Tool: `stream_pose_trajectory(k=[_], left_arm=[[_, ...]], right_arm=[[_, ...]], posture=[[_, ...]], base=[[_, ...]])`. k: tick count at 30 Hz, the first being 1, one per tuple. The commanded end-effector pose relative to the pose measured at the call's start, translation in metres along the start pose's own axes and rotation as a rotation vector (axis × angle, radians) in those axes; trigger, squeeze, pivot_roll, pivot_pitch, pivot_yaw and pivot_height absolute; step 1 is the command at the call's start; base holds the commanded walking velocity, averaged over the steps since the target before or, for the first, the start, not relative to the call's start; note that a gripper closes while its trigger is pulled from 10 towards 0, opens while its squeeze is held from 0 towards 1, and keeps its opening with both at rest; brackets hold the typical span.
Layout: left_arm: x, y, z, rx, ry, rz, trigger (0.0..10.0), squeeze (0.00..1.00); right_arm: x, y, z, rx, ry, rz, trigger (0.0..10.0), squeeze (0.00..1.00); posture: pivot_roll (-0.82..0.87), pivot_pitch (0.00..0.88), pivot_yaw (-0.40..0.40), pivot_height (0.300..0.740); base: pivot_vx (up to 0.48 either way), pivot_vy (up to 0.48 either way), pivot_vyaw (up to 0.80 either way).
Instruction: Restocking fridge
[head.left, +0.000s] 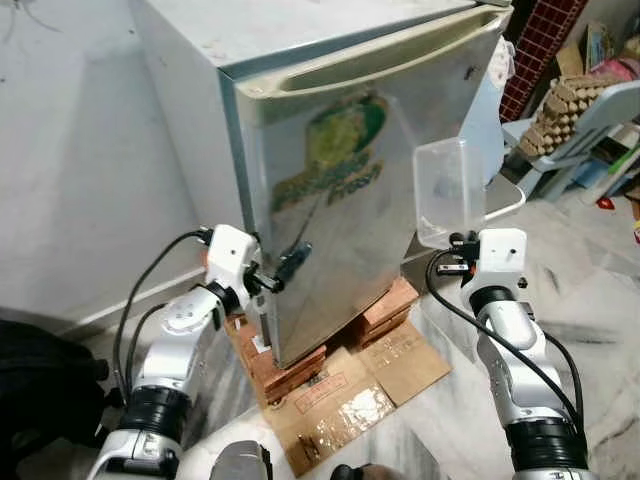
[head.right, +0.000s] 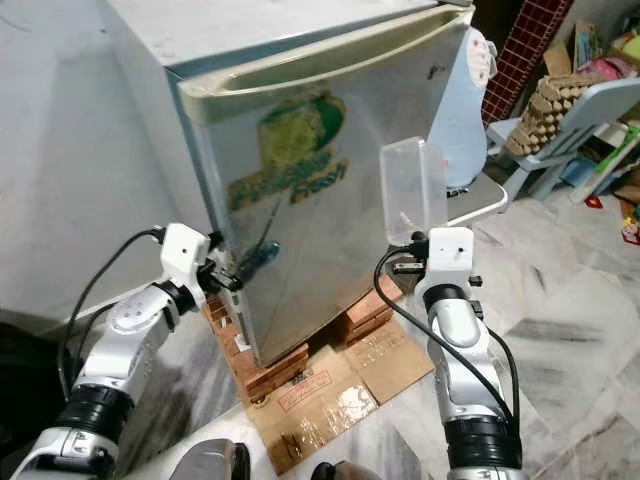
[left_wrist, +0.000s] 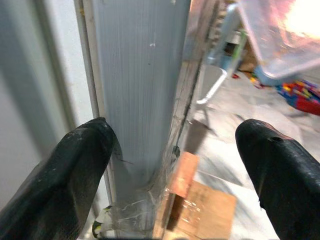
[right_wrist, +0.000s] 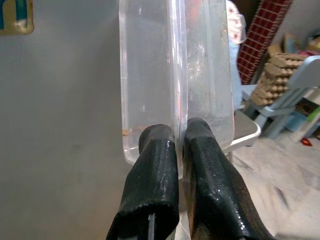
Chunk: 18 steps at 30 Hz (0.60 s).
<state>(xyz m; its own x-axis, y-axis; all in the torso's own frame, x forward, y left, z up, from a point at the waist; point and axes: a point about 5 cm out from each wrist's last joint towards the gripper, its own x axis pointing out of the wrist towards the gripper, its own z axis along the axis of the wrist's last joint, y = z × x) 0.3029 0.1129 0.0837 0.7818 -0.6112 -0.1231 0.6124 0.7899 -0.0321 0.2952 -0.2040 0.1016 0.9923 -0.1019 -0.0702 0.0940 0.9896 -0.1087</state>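
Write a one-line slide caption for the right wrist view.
Right gripper pinches a clear plastic container before the closed fridge door.

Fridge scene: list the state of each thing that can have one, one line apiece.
fridge door: shut.
left gripper: open, fingers straddling the door's edge.
right gripper: shut on the container's wall.
clear plastic container: empty, held upright before the door.
cardboard: flattened on the floor.
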Motion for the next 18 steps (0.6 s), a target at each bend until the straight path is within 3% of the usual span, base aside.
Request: stream_pose_trajectory(k=[1,6,13,18], left_arm=[[0.014,-0.029,0.008,0.020,-0.022,-0.128,10.0,0.00],[0.014,-0.033,0.010,0.029,-0.030,-0.136,10.0,0.00],[0.012,-0.040,0.005,0.019,-0.023,-0.131,10.0,0.00],[0.013,-0.043,0.006,0.019,-0.022,-0.141,10.0,0.00]], right_arm=[[0.002,-0.006,0.003,-0.001,0.000,-0.040,10.0,0.00],[0.002,-0.006,0.002,-0.005,0.002,-0.047,10.0,0.00],[-0.003,-0.005,-0.002,-0.016,0.006,-0.084,10.0,0.00],[-0.006,-0.011,-0.003,-0.046,0.003,-0.147,10.0,0.00]], posture=[[-0.02,0.045,-0.059,0.740],[-0.02,0.043,-0.050,0.740],[-0.02,0.042,-0.036,0.740],[-0.02,0.037,-0.029,0.740]], base=[[0.000,0.000,-0.80],[0.000,0.000,-0.80],[0.000,-0.326,-0.75],[0.000,-0.340,0.00]])
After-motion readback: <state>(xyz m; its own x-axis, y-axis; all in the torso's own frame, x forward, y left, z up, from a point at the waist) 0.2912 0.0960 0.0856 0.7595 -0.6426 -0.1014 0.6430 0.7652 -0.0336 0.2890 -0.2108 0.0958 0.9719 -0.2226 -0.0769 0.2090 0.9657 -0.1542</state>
